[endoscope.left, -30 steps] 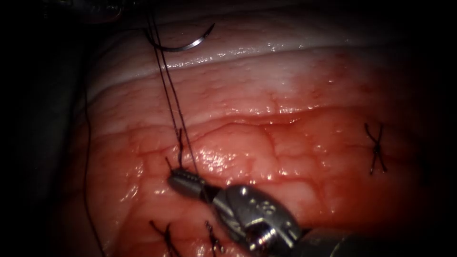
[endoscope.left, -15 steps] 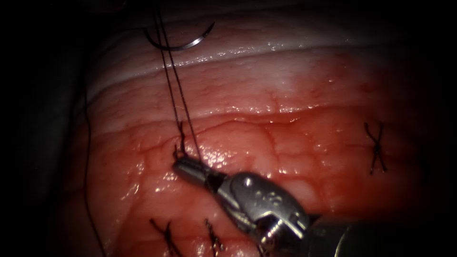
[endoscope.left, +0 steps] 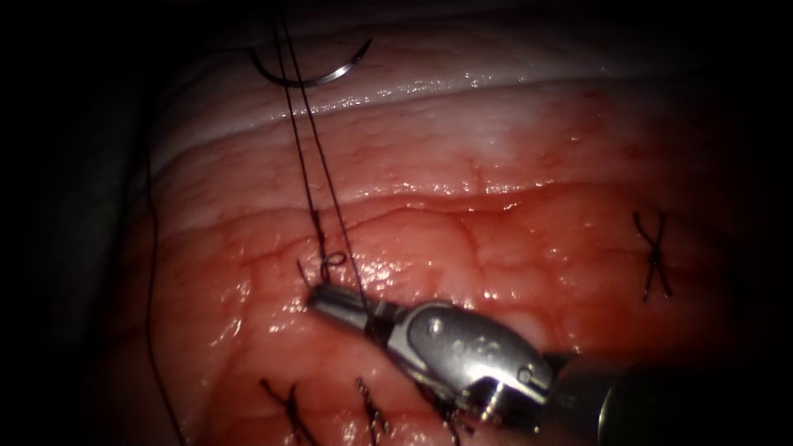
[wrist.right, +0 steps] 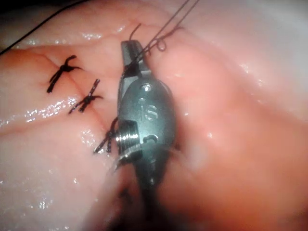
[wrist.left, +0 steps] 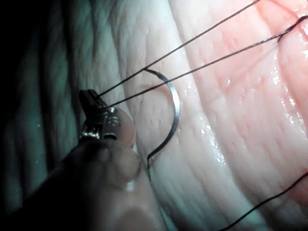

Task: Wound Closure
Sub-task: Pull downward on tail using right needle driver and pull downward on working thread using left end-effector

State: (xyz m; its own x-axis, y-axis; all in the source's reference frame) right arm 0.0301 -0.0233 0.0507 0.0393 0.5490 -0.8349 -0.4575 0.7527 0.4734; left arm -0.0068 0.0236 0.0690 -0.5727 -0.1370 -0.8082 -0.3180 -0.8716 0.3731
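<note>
Endoscope view, against a second ago: right tool (endoscope.left: 322, 299) drawn back a little toward the picture's right, jaws pressed together on the short end of the thread (endoscope.left: 310, 157). Small loop (endoscope.left: 333, 258) now raised clear just above those jaws, where before only a dark tail hugging the tissue (endoscope.left: 496, 248). Twin strands up to the top edge leaning slightly further right and looking taut. Judged from that: a throw being drawn down over the wound, knot not yet seated.

Left wrist view: left tool (wrist.left: 89, 96) clamped on both strands, close beside the needle (wrist.left: 175, 108).

Needle held by neither tool and not in the tissue; lying flat on the pale upper band, curve open upward, well apart from the knot. Seen in the endoscope view toward the upper left, with the two strands crossing over it. Cannot tell which side of the cut, the line of the cut itself being hard to make out.

Round about: four finished stitches (endoscope.left: 652, 256), one far right, three near the bottom edge, the last partly under the right tool's body. Slack strand (endoscope.left: 149, 289) trailing down the left margin. Red fluid (endoscope.left: 206, 314) glistening over the lower tissue.

In the way: strands running over the needle, so a risk of snagging; bottom stitches close under the right tool's wrist
</note>
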